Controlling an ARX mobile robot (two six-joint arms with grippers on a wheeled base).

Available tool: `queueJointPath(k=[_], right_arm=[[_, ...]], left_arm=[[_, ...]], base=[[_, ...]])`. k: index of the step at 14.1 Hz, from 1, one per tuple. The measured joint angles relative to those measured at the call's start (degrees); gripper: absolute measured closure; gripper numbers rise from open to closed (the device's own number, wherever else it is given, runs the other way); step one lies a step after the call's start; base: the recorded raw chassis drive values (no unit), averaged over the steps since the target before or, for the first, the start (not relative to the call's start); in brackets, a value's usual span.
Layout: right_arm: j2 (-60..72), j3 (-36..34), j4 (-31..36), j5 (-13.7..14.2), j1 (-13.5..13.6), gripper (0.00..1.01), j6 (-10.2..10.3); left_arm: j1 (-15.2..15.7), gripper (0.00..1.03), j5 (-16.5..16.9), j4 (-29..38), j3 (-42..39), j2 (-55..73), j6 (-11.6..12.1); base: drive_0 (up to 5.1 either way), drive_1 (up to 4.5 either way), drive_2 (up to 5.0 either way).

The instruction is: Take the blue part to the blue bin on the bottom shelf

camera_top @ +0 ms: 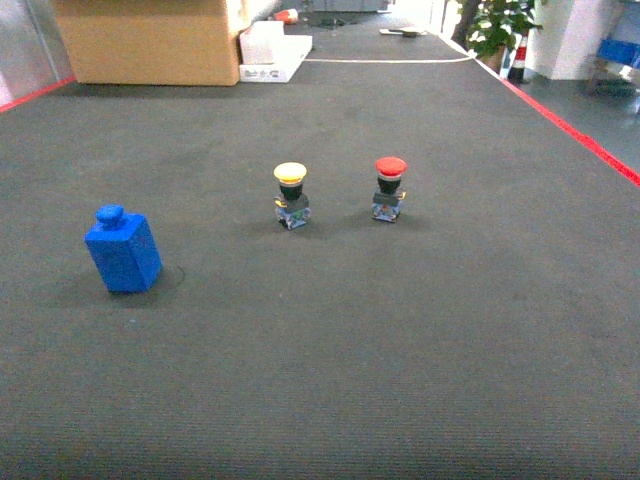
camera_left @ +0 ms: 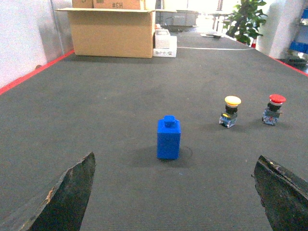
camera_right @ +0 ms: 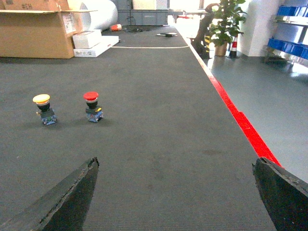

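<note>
The blue part (camera_top: 122, 250), a small blue block with a round knob on top, stands upright on the dark grey carpet at the left. It sits centred ahead of my left gripper (camera_left: 175, 166), as the blue part (camera_left: 168, 138) in the left wrist view shows. That gripper is open, fingers wide apart and holding nothing. My right gripper (camera_right: 176, 161) is open too, over bare carpet. Neither gripper appears in the head view. Blue bins (camera_right: 288, 47) sit on a grey rack far off to the right; which level is the bottom shelf I cannot tell.
A yellow-capped push button (camera_top: 291, 195) and a red-capped one (camera_top: 389, 188) stand mid-floor, right of the blue part. A large cardboard box (camera_top: 150, 40) and white boxes (camera_top: 272, 55) are at the back left. A red line (camera_right: 240, 122) edges the carpet on the right; a potted plant (camera_top: 497, 25) stands beyond.
</note>
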Motion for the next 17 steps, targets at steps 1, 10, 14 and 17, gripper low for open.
queueJointPath(k=[1, 10, 14, 17], right_arm=[[0.0, 0.0, 0.0, 0.0, 0.0, 0.03, 0.0], [0.0, 0.0, 0.04, 0.0, 0.0, 0.03, 0.0], [0.0, 0.0, -0.02, -0.02, 0.0, 0.03, 0.0], [0.0, 0.0, 0.0, -0.02, 0.0, 0.03, 0.0]], left_arm=[[0.0, 0.05, 0.0, 0.0, 0.0, 0.0, 0.0], [-8.22, 0.05, -24.98, 8.26, 2.14, 16.66, -2.6], [-8.26, 0.05, -19.32, 36.63, 10.88, 52.52, -2.16], [-6.64, 0.05, -14.64, 50.23, 18.58, 77.35, -2.69]], base=[[0.0, 0.0, 0.0], [0.0, 0.0, 0.0], [0.0, 0.0, 0.0], [0.0, 0.0, 0.0]])
